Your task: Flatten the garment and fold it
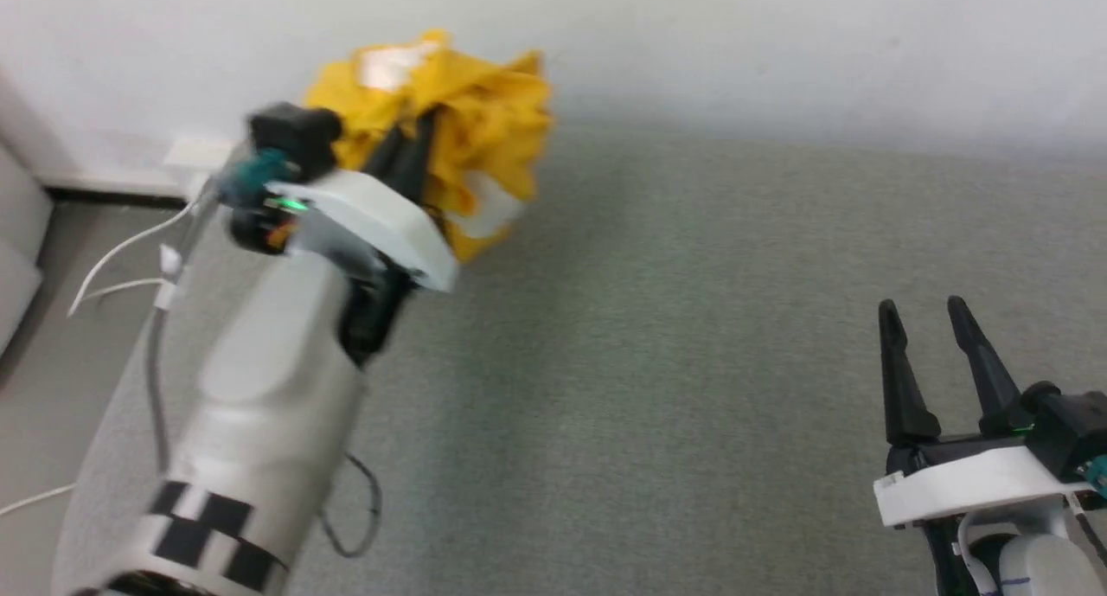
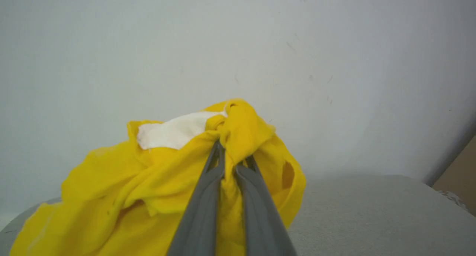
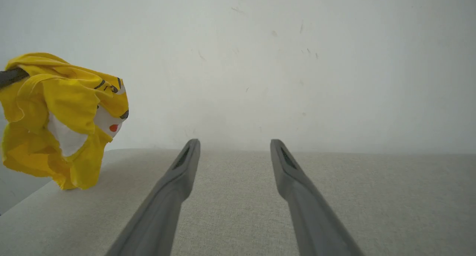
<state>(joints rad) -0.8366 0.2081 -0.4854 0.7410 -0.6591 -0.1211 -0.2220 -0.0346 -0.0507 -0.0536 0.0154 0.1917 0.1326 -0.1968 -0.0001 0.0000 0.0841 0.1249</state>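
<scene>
The garment (image 1: 458, 120), a bright yellow T-shirt with white patches, hangs bunched up above the far left of the grey table (image 1: 692, 362). My left gripper (image 1: 419, 137) is shut on a fold of it, its dark fingers pinching the cloth together in the left wrist view (image 2: 232, 155). The right wrist view shows the garment (image 3: 63, 118) lifted at the left, with black marks and a red dot on a white patch. My right gripper (image 1: 924, 315) stands open at the right over bare table, nothing between its fingers (image 3: 234, 144).
A pale wall (image 1: 778, 42) runs behind the table. White cables (image 1: 121, 267) and a white box (image 1: 195, 155) lie on the floor off the table's left edge. The table's cloth surface spreads wide between the two arms.
</scene>
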